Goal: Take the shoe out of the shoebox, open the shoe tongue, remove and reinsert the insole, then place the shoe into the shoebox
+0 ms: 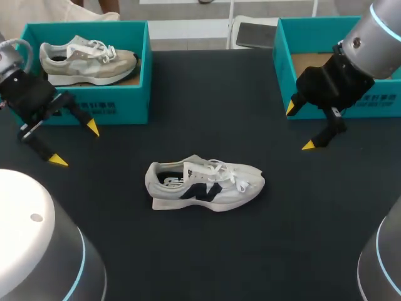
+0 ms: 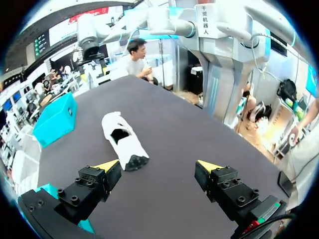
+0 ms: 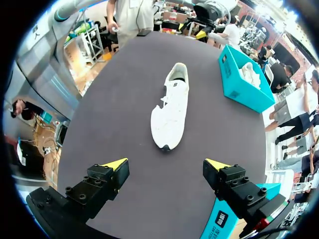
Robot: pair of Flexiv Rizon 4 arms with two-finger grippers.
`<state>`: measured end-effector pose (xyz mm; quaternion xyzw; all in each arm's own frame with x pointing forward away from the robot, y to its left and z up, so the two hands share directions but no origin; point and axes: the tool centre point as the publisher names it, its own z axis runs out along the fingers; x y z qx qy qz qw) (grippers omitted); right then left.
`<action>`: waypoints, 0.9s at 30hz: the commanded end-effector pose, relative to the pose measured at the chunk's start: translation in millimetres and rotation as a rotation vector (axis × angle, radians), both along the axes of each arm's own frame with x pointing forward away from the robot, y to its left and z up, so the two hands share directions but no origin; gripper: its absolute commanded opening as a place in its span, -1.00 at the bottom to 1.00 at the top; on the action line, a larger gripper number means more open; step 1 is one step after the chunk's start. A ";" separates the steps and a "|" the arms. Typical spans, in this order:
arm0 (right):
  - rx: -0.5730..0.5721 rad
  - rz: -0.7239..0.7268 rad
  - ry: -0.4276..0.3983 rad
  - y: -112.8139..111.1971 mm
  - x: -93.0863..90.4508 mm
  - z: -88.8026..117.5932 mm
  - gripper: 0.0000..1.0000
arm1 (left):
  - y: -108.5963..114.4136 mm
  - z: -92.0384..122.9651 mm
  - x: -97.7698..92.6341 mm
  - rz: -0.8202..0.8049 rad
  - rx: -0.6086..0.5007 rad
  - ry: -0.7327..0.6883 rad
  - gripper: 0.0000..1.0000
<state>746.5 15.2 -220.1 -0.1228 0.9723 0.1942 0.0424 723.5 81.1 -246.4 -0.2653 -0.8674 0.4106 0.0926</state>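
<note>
1. In the middle of the dark desk [image 1: 207, 106], a white shoe [image 1: 203, 185] stands on its sole, outside both boxes. Its heel is toward my left arm and its toe toward my right. It has a dark mark on its side, and white laces lie loose over the tongue.
2. At the desk's far left corner sits the left shoebox [image 1: 125, 100], teal, with a beige shoe [image 1: 88, 61] inside it.
3. At the far right corner sits the right shoebox [image 1: 283, 69], also teal. Part of its brown floor shows.
4. The left tool [image 1: 75, 144] hangs just in front of the left shoebox, well apart from the white shoe. Its yellow-tipped fingers are spread wide and grip nothing.
5. The right tool [image 1: 299, 128] hangs at the near wall of the right shoebox. Its fingers are likewise spread wide with nothing between them.
6. In the left wrist view, the left tool [image 2: 158, 165] looks across the desk. The heel of the white shoe [image 2: 123, 141] is ahead of it, closer to one finger, and the right shoebox [image 2: 55, 119] lies beyond.
7. In the right wrist view, the white shoe [image 3: 171, 107] lies ahead of the right tool [image 3: 166, 164], toe nearest. The left shoebox [image 3: 241, 82] is further off to one side.
</note>
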 end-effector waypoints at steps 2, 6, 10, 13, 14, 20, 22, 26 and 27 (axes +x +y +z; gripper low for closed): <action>-0.003 -0.002 -0.001 0.8 0.0 -1.0 1.00 | 3.1 -6.4 -2.1 0.247 -0.212 0.065 1.00; -0.003 -0.002 -0.001 0.8 0.0 -1.0 1.00 | 3.1 -6.4 -2.1 0.247 -0.212 0.065 1.00; -0.003 -0.002 -0.001 0.8 0.0 -1.0 1.00 | -0.3 -12.3 -0.8 0.310 -0.239 0.127 1.00; -0.003 -0.002 -0.001 0.8 0.0 -1.0 1.00 | -4.5 -20.4 -0.3 0.405 -0.252 0.141 1.00; -0.003 -0.002 -0.001 0.8 0.0 -1.0 1.00 | -5.5 -22.5 0.1 0.422 -0.254 0.126 1.00; -0.003 -0.002 -0.001 0.8 0.0 -1.0 1.00 | -13.4 -44.1 -2.7 0.475 -0.297 0.096 1.00; -0.003 -0.002 -0.001 0.8 0.0 -1.0 1.00 | -16.6 -55.3 -3.7 0.486 -0.317 0.059 1.00; -0.003 -0.002 -0.001 0.8 0.0 -1.0 1.00 | -23.3 -76.9 -4.7 0.511 -0.304 0.096 1.00; -0.003 -0.002 -0.001 0.8 0.0 -1.0 1.00 | -25.6 -82.2 -4.2 0.522 -0.311 0.089 1.00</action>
